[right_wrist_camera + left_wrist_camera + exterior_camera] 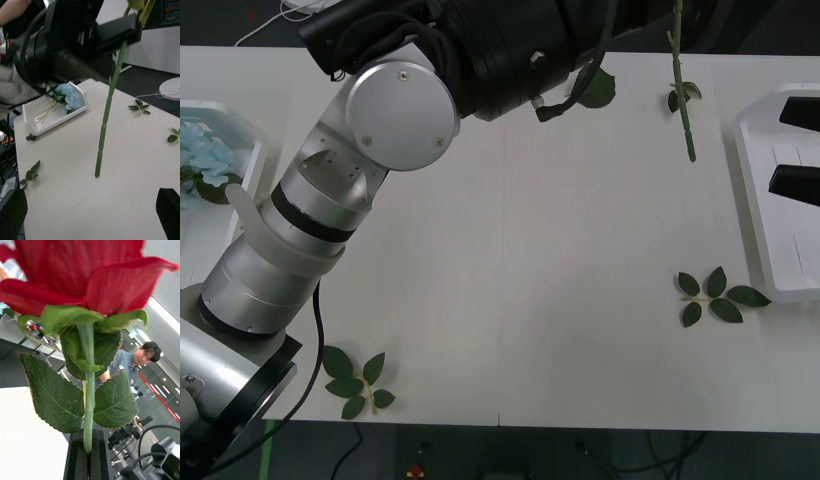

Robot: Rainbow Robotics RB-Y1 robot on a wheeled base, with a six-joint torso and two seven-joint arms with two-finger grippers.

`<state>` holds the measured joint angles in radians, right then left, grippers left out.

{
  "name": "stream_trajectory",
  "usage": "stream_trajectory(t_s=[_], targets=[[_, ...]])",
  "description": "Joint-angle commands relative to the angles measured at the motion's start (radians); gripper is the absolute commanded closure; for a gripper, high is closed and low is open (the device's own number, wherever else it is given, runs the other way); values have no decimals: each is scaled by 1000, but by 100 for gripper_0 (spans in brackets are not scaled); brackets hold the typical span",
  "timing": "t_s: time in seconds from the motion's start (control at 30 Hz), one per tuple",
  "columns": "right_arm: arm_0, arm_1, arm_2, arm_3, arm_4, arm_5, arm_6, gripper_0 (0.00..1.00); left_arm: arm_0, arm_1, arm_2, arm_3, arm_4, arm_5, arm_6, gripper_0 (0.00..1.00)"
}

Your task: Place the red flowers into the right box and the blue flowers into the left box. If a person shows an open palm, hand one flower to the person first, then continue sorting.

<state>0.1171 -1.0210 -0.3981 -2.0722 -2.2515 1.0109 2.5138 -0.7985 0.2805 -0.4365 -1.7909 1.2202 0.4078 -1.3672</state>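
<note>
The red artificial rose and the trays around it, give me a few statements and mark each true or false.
1. The left gripper is shut on the stem of the red artificial rose. True.
2. The rose's green stem rests flat on the white table. False: it hangs in the air above the table.
3. The pale-blue hydrangea heads lie in the left white plastic tray. True.
4. The right gripper is shut on a flower. False: its black fingers stand apart and hold nothing.
5. Loose green leaf sprigs lie on the table. True.
</note>
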Motion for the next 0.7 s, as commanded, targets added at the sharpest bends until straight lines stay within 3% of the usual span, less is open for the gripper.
stream_trajectory(t_s=[0.03,0.27,0.7], targets=[[7,-51,51,0,-63,-86,0,0,-57,-3,-39,-5,51,-44,-53,100],[-34,-51,113,7,-63,-152,-26,0,-67,17,-73,-5,105,-93,-53,100],[-229,-44,311,60,-63,-164,-53,0,-67,31,-80,-5,120,-104,-53,100]])
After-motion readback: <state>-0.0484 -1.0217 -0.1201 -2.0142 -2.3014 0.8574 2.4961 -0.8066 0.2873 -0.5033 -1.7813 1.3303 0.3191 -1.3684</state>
